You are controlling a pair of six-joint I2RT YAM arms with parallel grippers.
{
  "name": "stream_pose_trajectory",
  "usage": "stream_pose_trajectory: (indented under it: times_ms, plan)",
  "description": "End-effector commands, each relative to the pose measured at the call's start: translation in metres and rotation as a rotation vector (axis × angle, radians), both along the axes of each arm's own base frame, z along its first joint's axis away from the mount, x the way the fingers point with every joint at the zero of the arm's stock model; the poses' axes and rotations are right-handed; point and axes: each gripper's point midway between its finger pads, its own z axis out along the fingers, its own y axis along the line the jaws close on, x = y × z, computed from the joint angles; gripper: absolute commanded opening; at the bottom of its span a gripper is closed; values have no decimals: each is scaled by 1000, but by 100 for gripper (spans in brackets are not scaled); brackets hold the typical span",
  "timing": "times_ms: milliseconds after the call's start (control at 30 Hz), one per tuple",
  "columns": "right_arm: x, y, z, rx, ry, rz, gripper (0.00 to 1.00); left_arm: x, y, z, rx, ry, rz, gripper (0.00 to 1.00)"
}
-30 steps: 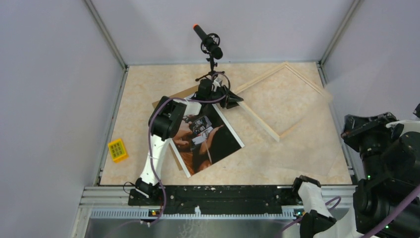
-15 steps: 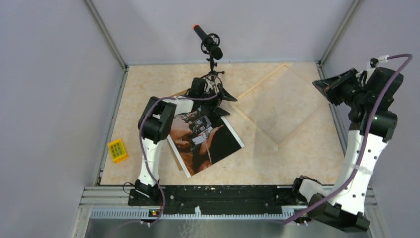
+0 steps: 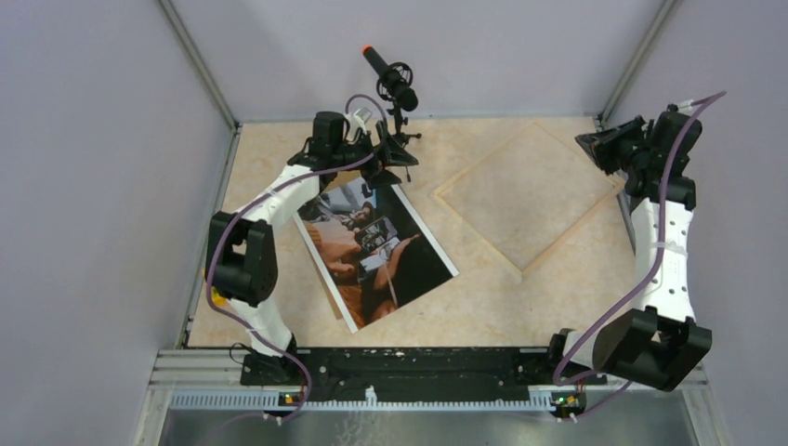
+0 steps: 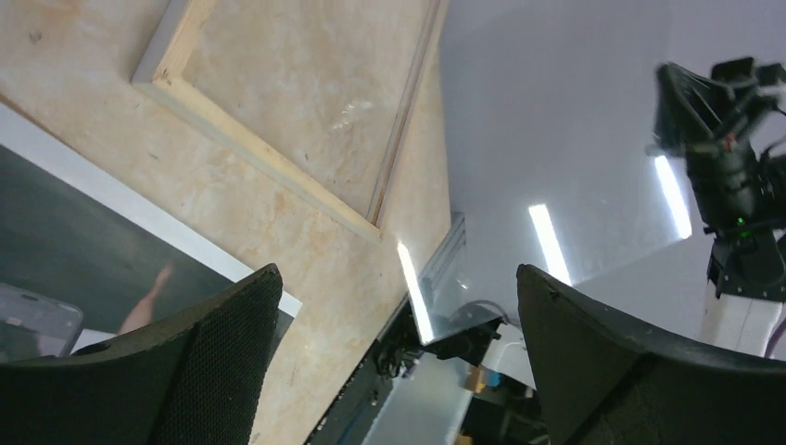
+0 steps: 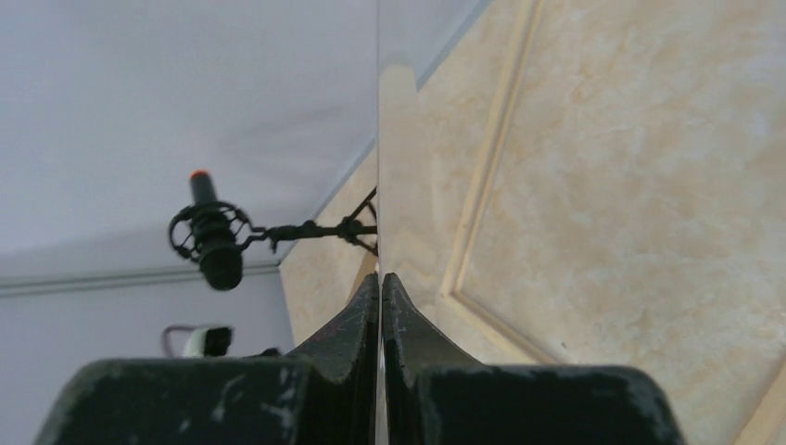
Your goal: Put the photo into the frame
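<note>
On the table (image 3: 558, 297), overhead view, 5 items:

1. The photo (image 3: 381, 251) – is lying flat and picture-side up, just toward 8 o'clock of the table centre, white margins showing. It is sitting outside the frame, and no claw is touching it. Its margin is also showing in the left wrist view (image 4: 139, 199).
2. The frame (image 3: 483, 232) – is lying flat toward 2 o'clock, turned like a diamond, near the photo but apart from it.
3. Left gripper (image 3: 390, 153) – is hovering at 11 o'clock over the photo's far corner. Its 2 fingers (image 4: 213, 362) are spread wide and are gripping nothing.
4. Right gripper (image 3: 595, 144) – is hanging at 2 o'clock by the frame's far right side. Its jaws are pressing together on the edge of a thin clear pane (image 5: 382, 185), seen edge-on in the right wrist view.
5. Microphone (image 3: 395, 84) – is standing on its stand at 12 o'clock, by the far edge.
</note>
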Motion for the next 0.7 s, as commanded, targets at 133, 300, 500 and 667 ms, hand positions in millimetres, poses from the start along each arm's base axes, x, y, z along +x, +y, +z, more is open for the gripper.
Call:
stream_pose_trajectory:
  times_ms: [133, 300, 500, 667]
  plan:
    - [-3, -63, -79, -3, 32, -334, 0, -15, -10, 36, 175, -320, -93, 98]
    - [-33, -38, -167, 94, 177, -282, 0, -30, -24, 21, 229, -344, -147, 99]
    - [-74, -18, -199, 49, 223, -215, 0, -43, -21, 7, 280, -376, -141, 98]
    - [-89, 10, -206, 20, 115, -56, 12, -45, -19, 7, 280, -380, -139, 98]
